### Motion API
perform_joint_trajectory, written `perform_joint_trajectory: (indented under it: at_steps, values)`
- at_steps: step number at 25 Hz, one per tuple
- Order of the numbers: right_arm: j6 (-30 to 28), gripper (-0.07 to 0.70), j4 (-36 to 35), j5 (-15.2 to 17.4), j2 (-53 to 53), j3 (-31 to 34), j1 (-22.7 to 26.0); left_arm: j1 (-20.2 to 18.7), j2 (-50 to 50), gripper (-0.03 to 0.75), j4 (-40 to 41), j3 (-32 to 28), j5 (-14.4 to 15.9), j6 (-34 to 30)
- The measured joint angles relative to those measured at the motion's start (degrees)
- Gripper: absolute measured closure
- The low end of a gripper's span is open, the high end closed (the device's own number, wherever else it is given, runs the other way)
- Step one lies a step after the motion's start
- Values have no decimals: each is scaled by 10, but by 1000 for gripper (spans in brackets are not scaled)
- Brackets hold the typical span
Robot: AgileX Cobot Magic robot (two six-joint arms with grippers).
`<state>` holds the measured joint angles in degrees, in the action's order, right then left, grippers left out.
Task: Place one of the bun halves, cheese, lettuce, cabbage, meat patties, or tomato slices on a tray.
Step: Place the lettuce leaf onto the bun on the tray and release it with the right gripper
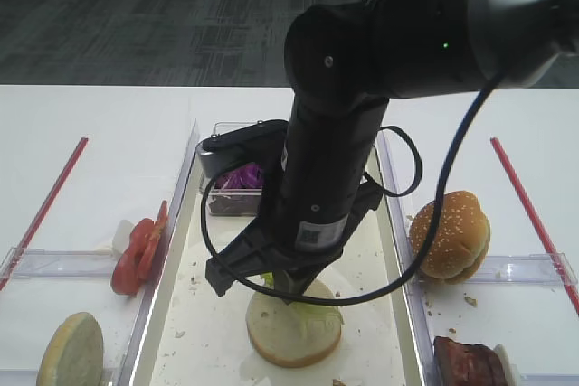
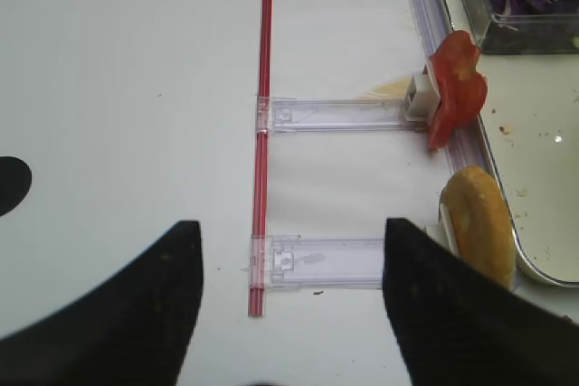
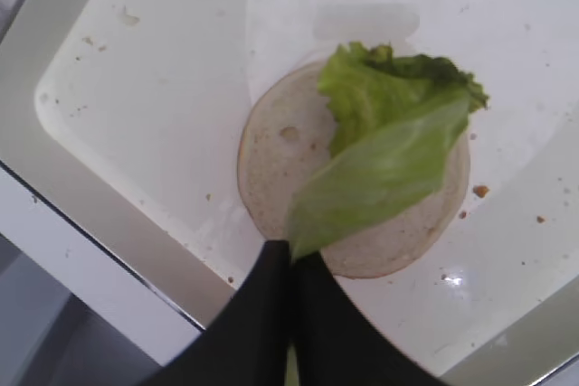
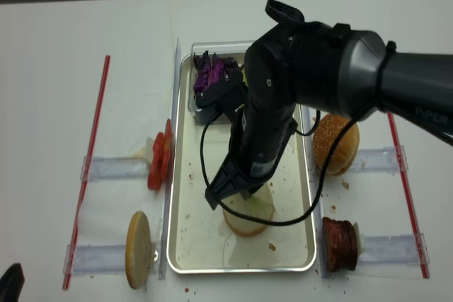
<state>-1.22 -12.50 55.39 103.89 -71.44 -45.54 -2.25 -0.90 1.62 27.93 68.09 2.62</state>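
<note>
Pinching one end of the pale green crinkled lettuce leaf (image 3: 389, 146), the right arm's black end effector (image 3: 291, 264) has its jaws closed tight on the stem; the leaf's long axis runs away from the fingertips and up to the right in the wrist view, draped across the round pale tan bun half (image 3: 280, 164) lying cut face up on the long silvery-rimmed shallow tray (image 3: 109, 214); the drop point sits directly beneath the grip, so release should need little travel. The left end effector (image 2: 289, 314), standing wide, hangs well off over the white bench (image 2: 136, 88).
</note>
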Motion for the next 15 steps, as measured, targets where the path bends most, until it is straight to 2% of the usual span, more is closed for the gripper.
perform_joint_trajectory:
  at_steps: [15]
  values:
    - [-25,616,-7,-24,45,0,0,0,0,303,0,0,0,0]
